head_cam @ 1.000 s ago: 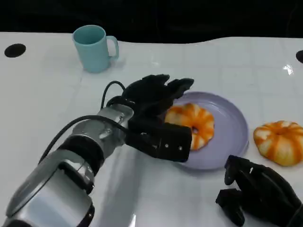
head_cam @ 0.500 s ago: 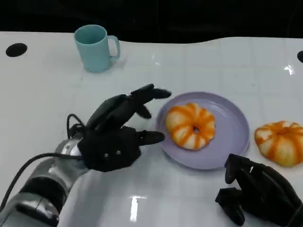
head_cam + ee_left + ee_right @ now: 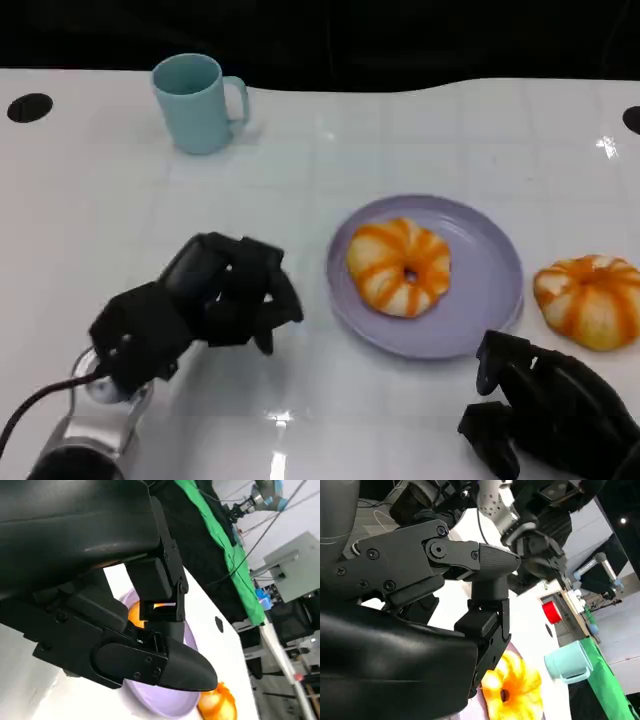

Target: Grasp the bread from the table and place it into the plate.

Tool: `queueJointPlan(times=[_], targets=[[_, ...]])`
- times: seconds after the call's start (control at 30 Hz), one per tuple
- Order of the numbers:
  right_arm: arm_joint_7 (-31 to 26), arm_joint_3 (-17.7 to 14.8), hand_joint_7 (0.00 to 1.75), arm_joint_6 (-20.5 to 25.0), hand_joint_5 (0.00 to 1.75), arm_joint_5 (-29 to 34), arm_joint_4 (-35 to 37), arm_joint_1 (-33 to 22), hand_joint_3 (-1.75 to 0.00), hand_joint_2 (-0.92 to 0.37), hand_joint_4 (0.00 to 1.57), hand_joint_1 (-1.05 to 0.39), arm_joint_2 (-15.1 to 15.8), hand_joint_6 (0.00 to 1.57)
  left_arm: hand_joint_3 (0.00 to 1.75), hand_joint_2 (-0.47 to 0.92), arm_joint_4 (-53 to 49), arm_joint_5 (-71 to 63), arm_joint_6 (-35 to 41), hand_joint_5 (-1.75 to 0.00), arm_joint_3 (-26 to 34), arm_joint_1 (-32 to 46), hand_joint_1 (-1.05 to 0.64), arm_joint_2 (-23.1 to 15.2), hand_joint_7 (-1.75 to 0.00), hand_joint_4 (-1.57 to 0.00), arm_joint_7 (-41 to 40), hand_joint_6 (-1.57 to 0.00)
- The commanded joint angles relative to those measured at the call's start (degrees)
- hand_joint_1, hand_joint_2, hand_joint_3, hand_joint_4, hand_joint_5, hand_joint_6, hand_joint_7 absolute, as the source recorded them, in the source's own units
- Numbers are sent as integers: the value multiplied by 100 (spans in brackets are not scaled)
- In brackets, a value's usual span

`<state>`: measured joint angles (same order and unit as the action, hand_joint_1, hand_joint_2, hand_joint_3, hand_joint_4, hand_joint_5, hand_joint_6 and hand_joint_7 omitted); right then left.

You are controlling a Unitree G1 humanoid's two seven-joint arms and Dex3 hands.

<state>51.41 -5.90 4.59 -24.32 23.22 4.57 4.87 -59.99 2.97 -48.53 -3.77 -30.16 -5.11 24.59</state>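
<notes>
One ring-shaped bread [image 3: 400, 266] lies inside the plate [image 3: 495, 300], near its middle, so that placement looks done. A second bread [image 3: 588, 300] sits on the table [image 3: 400, 140] just beside the plate's right rim, close to the table's right edge; if it counts, it is left to do. Left hand [image 3: 195, 305] hovers well left of the plate, fingers curled in, holding nothing. Right hand [image 3: 545, 410] rests by the near edge, below the plate, fingers curled and empty. A cup [image 3: 197, 102] stands toward the far left corner, well apart. Bare table lies between left hand and plate.
</notes>
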Motion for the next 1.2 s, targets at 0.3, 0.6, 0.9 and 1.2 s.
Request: queueJointPlan(times=[0.3, 0.6, 0.9, 1.2], targets=[[-32, 20, 175, 97, 175, -41, -82, -18, -49, -90, 114, -57, 113, 94, 1, 86, 1054, 1756, 1504, -92, 949, 1143, -105, 426, -76, -157, 1335, -157], [-155, 64, 175, 117, 175, 2, -261, -114, -50, -90, 115, -58, 121, 96, 0, 75, 1594, 2321, 2718, -97, 1324, 1657, -105, 622, -85, -157, 1797, -157], [-190, 116, 175, 92, 175, 6, -385, -188, -52, -90, 115, -59, 151, 97, 0, 67, 1879, 2535, 3231, -100, 1552, 1926, -105, 740, -87, -157, 1999, -157], [-102, 77, 175, 41, 175, -46, -289, -174, -54, -90, 116, -57, 142, 96, 0, 67, 2105, 2367, 3293, -101, 1515, 2045, -105, 760, -88, -157, 1870, -157]])
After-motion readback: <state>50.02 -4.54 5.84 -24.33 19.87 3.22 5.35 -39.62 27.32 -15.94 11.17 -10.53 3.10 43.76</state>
